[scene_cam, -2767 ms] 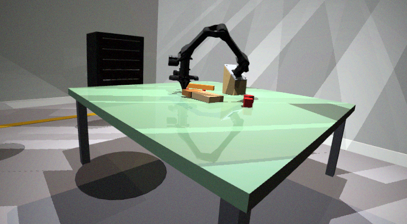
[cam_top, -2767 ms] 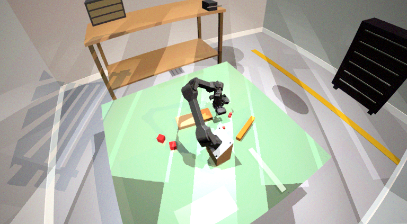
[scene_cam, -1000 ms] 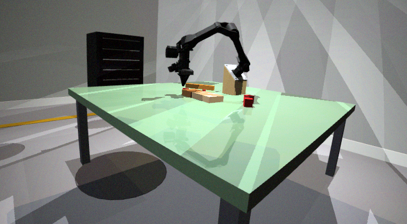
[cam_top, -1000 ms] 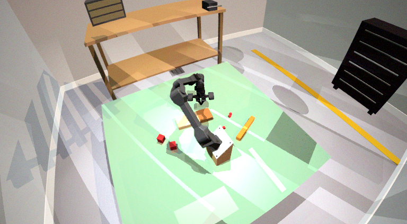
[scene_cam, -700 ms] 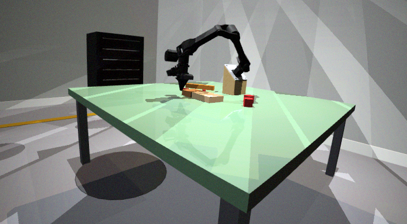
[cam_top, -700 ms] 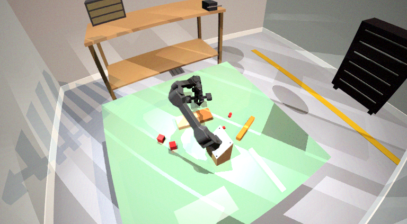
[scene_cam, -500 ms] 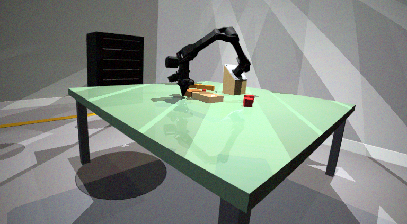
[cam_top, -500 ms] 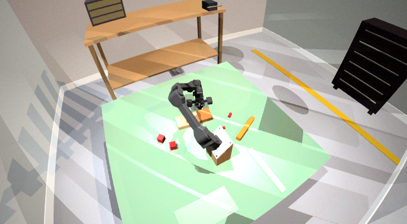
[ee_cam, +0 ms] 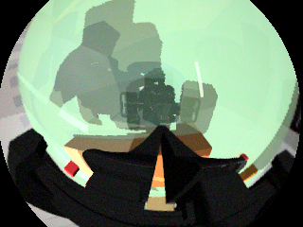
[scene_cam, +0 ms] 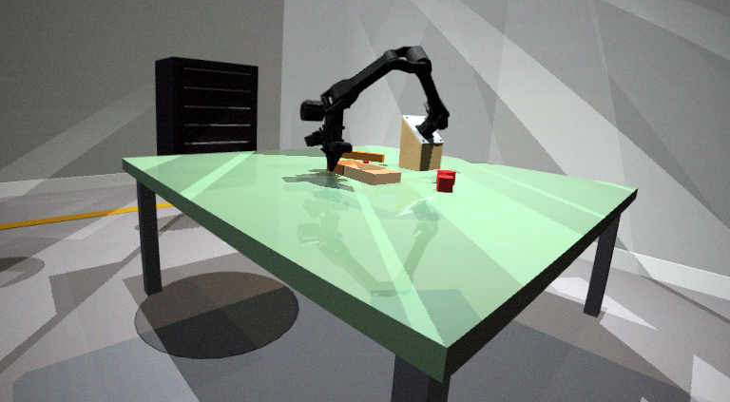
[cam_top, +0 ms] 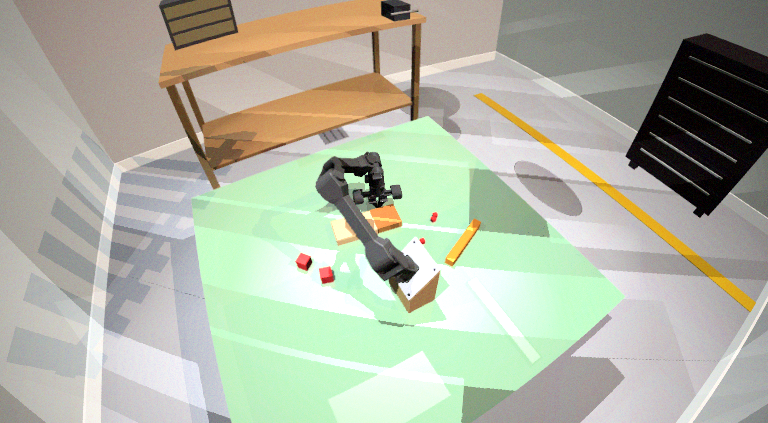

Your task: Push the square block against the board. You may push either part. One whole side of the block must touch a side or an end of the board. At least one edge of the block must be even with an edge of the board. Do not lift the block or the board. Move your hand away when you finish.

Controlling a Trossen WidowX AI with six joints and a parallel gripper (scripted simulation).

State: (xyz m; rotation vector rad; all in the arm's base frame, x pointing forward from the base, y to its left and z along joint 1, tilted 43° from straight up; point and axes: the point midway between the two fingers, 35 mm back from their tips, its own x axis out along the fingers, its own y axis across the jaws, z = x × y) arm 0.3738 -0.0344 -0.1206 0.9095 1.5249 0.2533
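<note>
The orange square block (cam_top: 388,218) (ee_cam: 203,142) lies flat at the right end of the pale wooden board (cam_top: 343,230) (scene_cam: 383,177) (ee_cam: 99,143). Their facing sides look together, and their far edges look about in line; a thin gap or small offset cannot be ruled out. My gripper (cam_top: 378,205) (scene_cam: 332,169) (ee_cam: 161,129) is shut and empty. It points down, with its tips low at the block's far side, beside the joint end. Whether the tips touch the block is unclear. My arm hides part of the board in the top view, and the fingers cover part of both pieces in the wrist view.
Two red cubes (cam_top: 303,261) (cam_top: 325,274) lie left of my base. Small red pieces (cam_top: 433,216) (cam_top: 421,240) and a long orange bar (cam_top: 462,241) (scene_cam: 368,156) lie right of the block. My arm stands on a sloped wooden mount (cam_top: 421,289) (scene_cam: 412,152).
</note>
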